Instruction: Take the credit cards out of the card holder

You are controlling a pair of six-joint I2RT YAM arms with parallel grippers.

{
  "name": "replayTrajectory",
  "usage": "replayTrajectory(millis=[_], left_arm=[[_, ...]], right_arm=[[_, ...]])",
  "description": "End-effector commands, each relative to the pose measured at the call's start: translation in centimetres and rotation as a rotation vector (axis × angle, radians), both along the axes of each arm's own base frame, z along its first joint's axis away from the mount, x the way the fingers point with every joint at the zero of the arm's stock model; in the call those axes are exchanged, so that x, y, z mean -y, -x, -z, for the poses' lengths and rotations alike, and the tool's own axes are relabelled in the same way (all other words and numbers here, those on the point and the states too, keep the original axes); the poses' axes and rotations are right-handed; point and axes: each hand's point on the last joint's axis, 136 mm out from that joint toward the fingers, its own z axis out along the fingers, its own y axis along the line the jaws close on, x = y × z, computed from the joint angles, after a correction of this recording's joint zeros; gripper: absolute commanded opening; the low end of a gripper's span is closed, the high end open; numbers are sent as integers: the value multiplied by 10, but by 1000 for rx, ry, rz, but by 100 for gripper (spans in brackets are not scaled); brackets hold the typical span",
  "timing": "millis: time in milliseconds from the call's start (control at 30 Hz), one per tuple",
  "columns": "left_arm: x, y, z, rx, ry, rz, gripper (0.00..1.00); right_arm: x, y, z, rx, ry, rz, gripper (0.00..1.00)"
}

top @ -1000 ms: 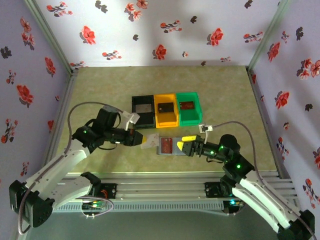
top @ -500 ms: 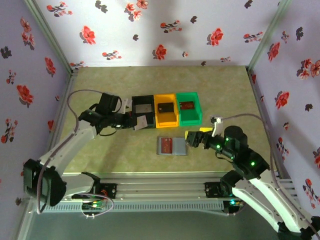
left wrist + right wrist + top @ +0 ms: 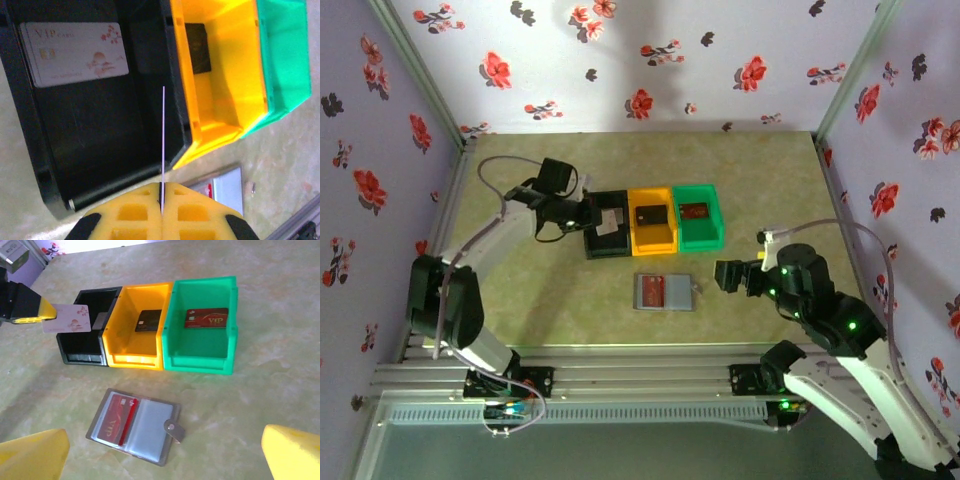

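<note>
From above, the card holder (image 3: 663, 291) lies open on the tabletop (image 3: 540, 300) near its front edge, just left of the spread right tool (image 3: 727, 275). The left wrist view shows the left tool (image 3: 161, 192) pinching a pale card (image 3: 163, 130) edge-on over the black bin (image 3: 30, 150). In the right wrist view the holder rests between the wide-apart fingers (image 3: 30, 455), a red card (image 3: 116, 420) in its left panel.
</note>
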Motion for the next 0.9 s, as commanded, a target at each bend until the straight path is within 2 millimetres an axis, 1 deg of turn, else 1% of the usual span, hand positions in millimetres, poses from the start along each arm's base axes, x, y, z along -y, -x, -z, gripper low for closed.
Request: replayTrajectory(millis=[0,100,233,433,700,867], left_arm=[[2,-21,3,28,-15,22,0],[5,-32,12,19,-28,35,0],[1,-47,27,-11,-37,24,0],[-1,-64,37,-31,-36,36,0],[8,-69,42,-61,-8,85,0],[10,-70,46,-82,-3,99,0]], right_arm=[[16,0,6,20,65,49,99],[15,0,9,21,61,44,99],[14,0,10,21,63,38,99],[12,-1,12,24,62,27,99],[9,-1,13,27,60,12,99],[9,0,14,24,60,8,99]])
